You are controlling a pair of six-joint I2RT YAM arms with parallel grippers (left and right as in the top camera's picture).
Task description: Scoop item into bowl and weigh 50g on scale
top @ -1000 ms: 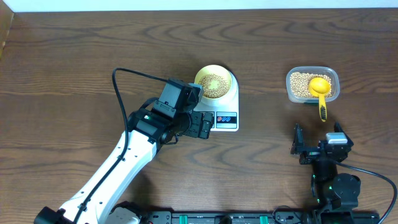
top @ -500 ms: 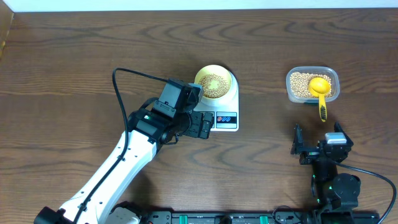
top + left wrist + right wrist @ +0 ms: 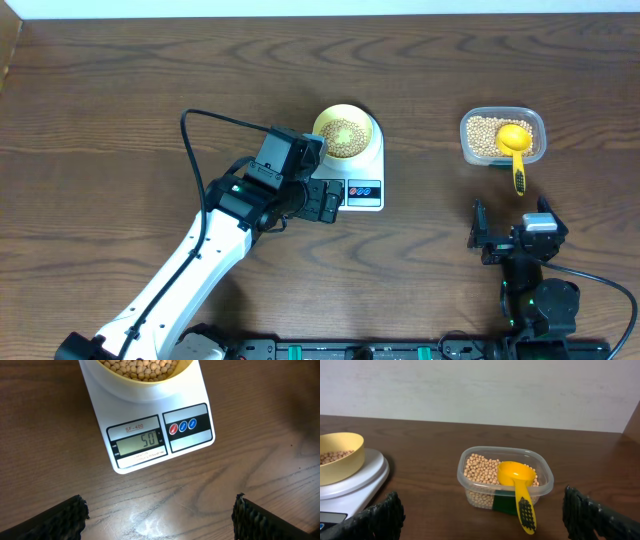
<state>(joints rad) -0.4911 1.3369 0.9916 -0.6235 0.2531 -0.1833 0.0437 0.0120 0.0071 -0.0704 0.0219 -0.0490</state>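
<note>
Plainly, the scale (image 3: 138,431) marked SF-400 reads 50, while left gripper (image 3: 161,519) and right gripper (image 3: 485,517) gape wide, empty.

L arm (image 3: 190,265): stretched diag. from near-edge base up and to the right, wrist bent, cam looking down | L hand (image 3: 328,200): jaws wide apart, nothing btwn fingers | R arm (image 3: 535,295): folded compact over its base | R hand (image 3: 511,225): jaws wide apart, empty, aimed fwd, approx. level
</note>
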